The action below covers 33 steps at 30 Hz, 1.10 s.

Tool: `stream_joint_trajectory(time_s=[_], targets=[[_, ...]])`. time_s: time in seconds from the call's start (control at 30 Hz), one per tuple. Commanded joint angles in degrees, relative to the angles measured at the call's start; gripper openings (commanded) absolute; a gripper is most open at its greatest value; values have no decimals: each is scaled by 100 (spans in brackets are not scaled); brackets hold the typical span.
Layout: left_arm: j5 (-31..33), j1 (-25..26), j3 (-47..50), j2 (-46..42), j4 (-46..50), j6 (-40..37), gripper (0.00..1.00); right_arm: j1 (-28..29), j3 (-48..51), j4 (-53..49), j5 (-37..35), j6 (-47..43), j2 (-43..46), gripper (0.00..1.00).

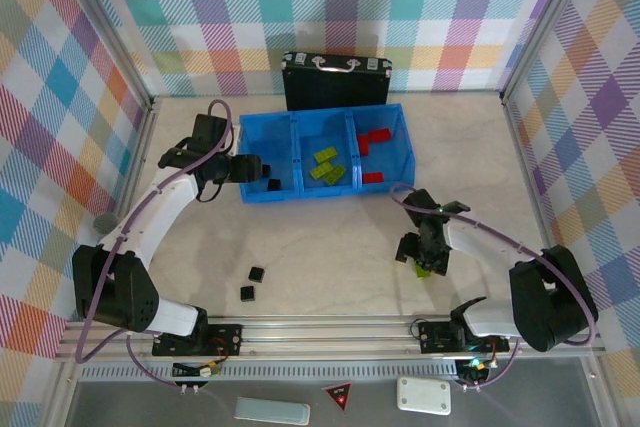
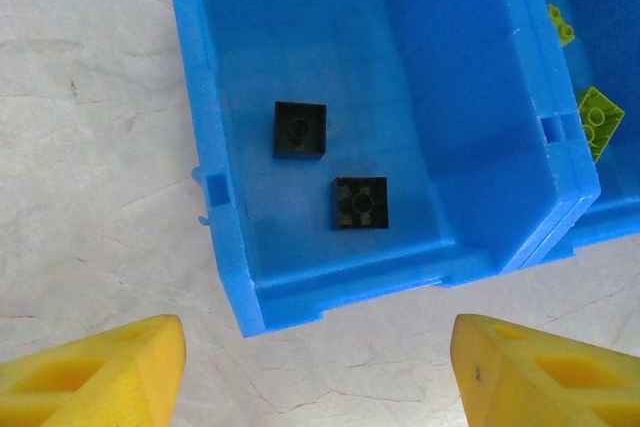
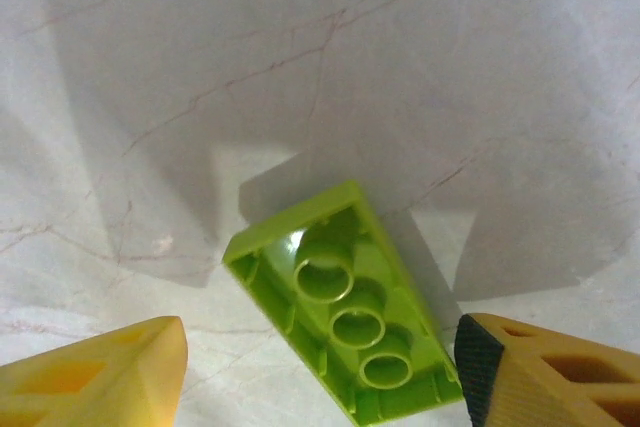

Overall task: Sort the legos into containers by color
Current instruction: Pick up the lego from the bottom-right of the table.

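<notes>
The blue tray [image 1: 392,117] holds the containers side by side. Its left compartment [image 2: 450,97] has two black legos [image 2: 300,130] [image 2: 361,202], the middle one has lime-green legos [image 1: 327,167], and the right one has red legos [image 1: 375,142]. My left gripper [image 1: 252,169] [image 2: 318,377] hovers open over the tray's near-left corner, nothing between its yellow fingers [image 2: 100,372]. My right gripper [image 1: 422,257] [image 3: 320,377] is open low over the table, straddling a lime-green lego [image 3: 350,307] [image 1: 425,270] that lies upside down. The right pad [image 3: 478,372] is at that brick's corner; the left finger [image 3: 95,377] is apart from it.
Two black legos [image 1: 257,273] [image 1: 247,293] lie loose on the table in front of the left arm. A black case with metal handles [image 1: 335,82] stands behind the tray. Checked walls close off the left, back and right sides.
</notes>
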<state>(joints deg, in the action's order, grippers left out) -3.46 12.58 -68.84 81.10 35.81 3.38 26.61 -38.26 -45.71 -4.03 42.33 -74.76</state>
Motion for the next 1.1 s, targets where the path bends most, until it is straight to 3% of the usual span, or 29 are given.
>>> stream_joint_trajectory(time_s=[0.0,0.43,1.07], targets=[[-171,-106,-8,-43,-48,0,70,182,58,-201,76,275,144,70],[-203,-181,-16,-25,7,31,69,572,-94,-263,-37,367,-99,51],[-214,-237,13,-60,-13,49,68,635,-166,-393,-112,347,-75,39]])
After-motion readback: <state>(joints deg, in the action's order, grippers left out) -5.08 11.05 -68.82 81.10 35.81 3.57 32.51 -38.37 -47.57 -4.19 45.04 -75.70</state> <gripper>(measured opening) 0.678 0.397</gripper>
